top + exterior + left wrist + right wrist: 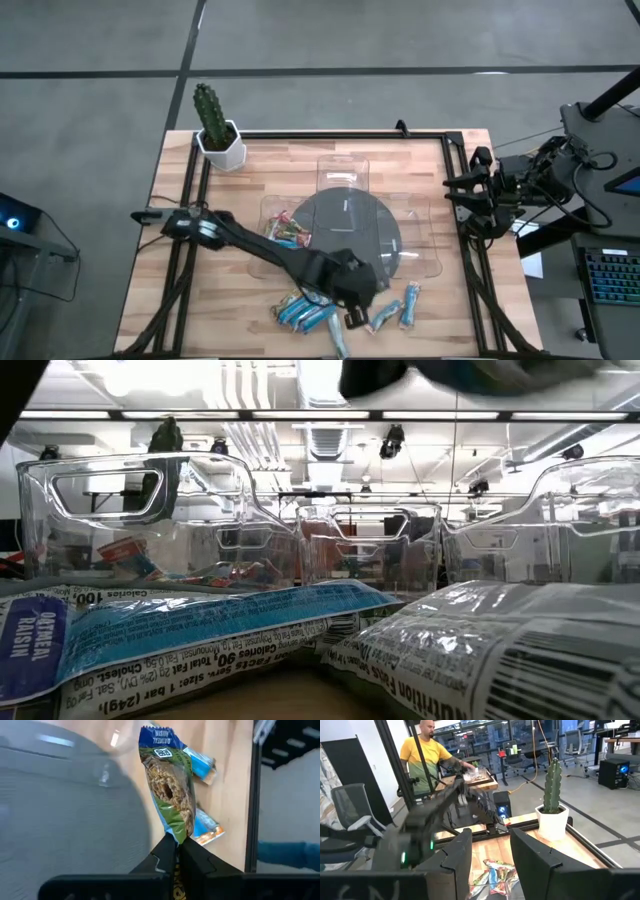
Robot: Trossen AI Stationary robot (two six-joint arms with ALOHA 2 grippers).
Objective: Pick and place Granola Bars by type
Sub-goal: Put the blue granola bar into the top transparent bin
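Above the wooden table (250, 170), left jaws (177, 851) pinch shut on a granola bar's (167, 785) end.

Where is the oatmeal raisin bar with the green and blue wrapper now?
The left gripper pinches the oatmeal raisin bar by one end, near the table's front edge, beside the loose bars.

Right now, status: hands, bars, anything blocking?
Left hand shut on an oatmeal raisin bar, lifted near the loose bars at the table's front. Right hand open, parked at right edge. Clear trays mid-table; nothing blocking.
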